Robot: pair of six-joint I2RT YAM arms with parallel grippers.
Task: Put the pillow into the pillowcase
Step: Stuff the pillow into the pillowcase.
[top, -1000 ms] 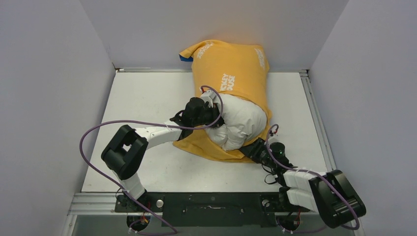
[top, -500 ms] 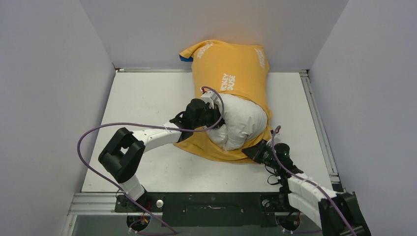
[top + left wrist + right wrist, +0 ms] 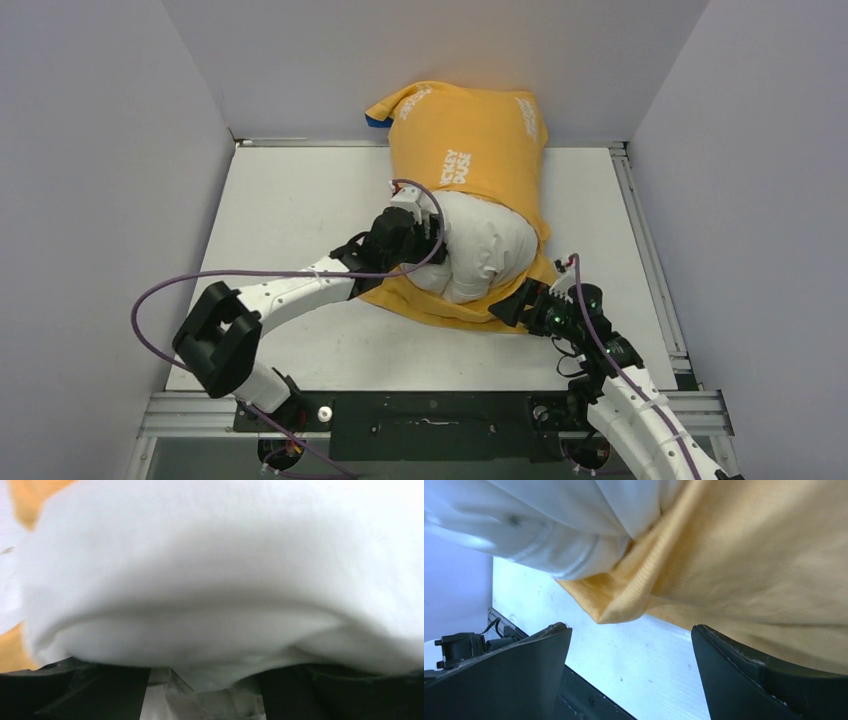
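The orange-yellow pillowcase lies at the back middle of the table, its white lettering facing up. The white pillow sticks out of its near opening, lying on the lower orange layer. My left gripper presses against the pillow's left side. In the left wrist view the pillow fills the frame and bulges between the spread jaws of the left gripper. My right gripper is open at the case's near hem. A folded orange corner of the pillowcase hangs just ahead of the right gripper, untouched, with the pillow above it.
Grey walls close in the white table on three sides. A metal rail with the arm bases runs along the near edge. Purple cables loop off both arms. A blue corner of the case peeks out at the back.
Both grippers have opened wider. The left arm has moved a little to the left. The right arm has risen a little and let go of the hem.
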